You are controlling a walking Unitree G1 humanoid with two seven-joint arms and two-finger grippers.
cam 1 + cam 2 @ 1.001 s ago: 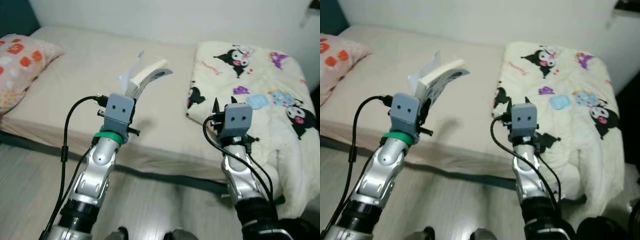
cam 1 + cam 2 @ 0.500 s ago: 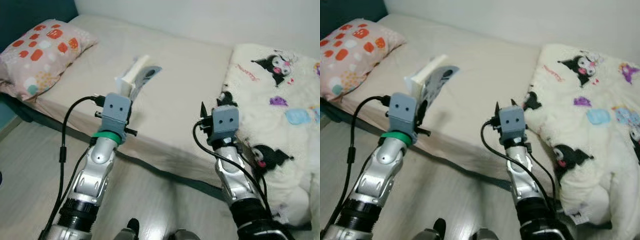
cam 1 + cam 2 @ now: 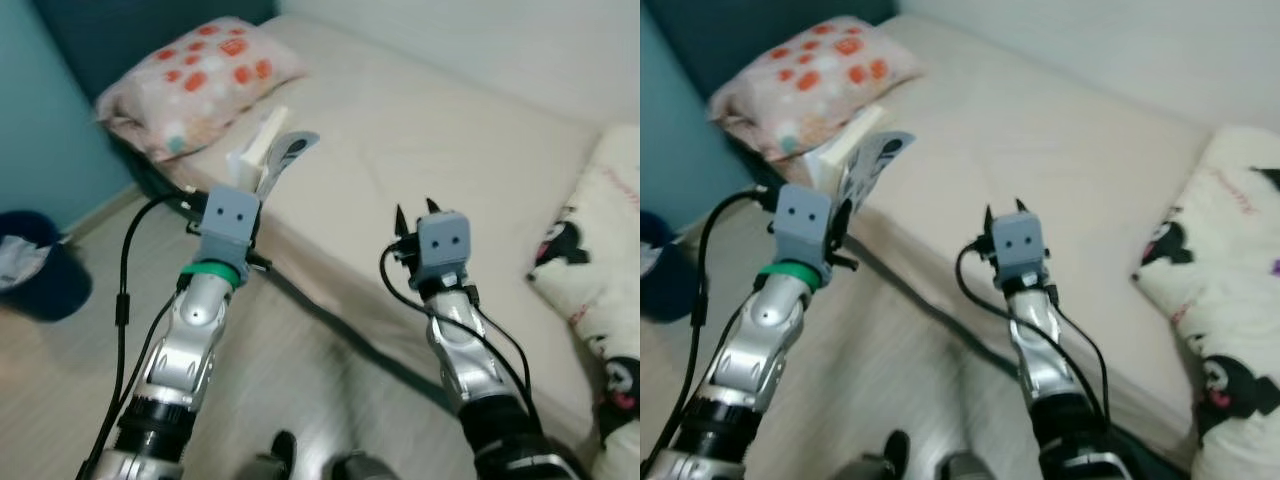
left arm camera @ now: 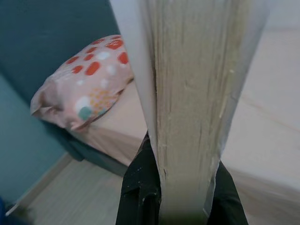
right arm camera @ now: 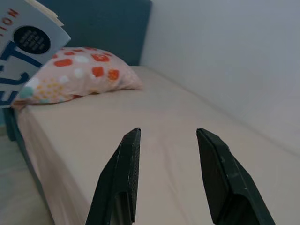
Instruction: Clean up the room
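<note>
Ahead of both claws you have the bed (image 3: 470, 150), its near edge running diagonally past the left claw and under the right arm, with bare wooden floor (image 3: 90, 360) open beneath your arms. Past the left claw (image 3: 262, 180) lies a spotted pillow (image 3: 195, 75); a patterned blanket (image 3: 1225, 270) sits well off beyond the right claw (image 3: 412, 215). Far left stands a dark bin (image 3: 35, 265). Your left claw grips a book (image 4: 187, 93) upright; your right claw is spread, holding nothing.

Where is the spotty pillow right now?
The spotty pillow lies at the head of the bed, on the robot's left, next to the dark blue wall, just beyond the book in the left gripper.
</note>
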